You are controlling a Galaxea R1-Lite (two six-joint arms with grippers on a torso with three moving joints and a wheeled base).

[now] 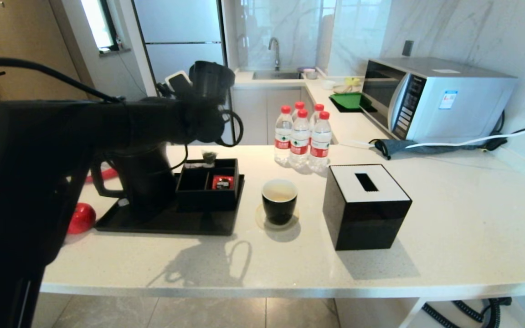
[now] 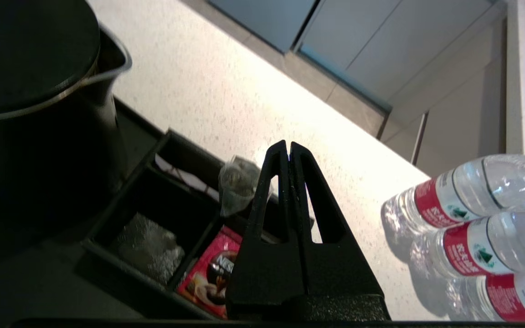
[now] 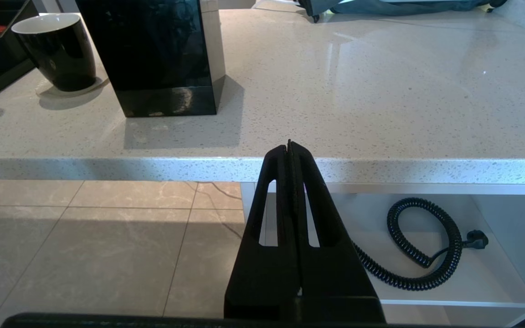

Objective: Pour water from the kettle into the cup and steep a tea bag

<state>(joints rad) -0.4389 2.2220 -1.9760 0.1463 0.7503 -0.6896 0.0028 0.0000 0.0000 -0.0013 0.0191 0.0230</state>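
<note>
The black kettle (image 1: 146, 182) stands on the tray, partly behind my left arm; its lid and spout fill a corner of the left wrist view (image 2: 30, 114). To its right the small black cup (image 1: 280, 200) sits on a coaster with a pale pool of water (image 1: 279, 197) in it; the right wrist view also shows the cup (image 3: 57, 50). My left gripper (image 2: 288, 145) is shut above the compartment box, and the grey-green tea bag (image 2: 237, 182) rests in the back of the box, also visible as a sachet (image 1: 208, 156). Its string is too thin to trace. My right gripper (image 3: 289, 145) is shut and empty, low before the counter edge.
The black compartment box (image 1: 205, 193) holds a red packet (image 1: 222, 182) and stands on a black tray (image 1: 167, 221). Several red-capped bottles (image 1: 301, 136) stand behind the cup, a black tissue box (image 1: 365, 205) to its right, a microwave (image 1: 435, 98) at the back right.
</note>
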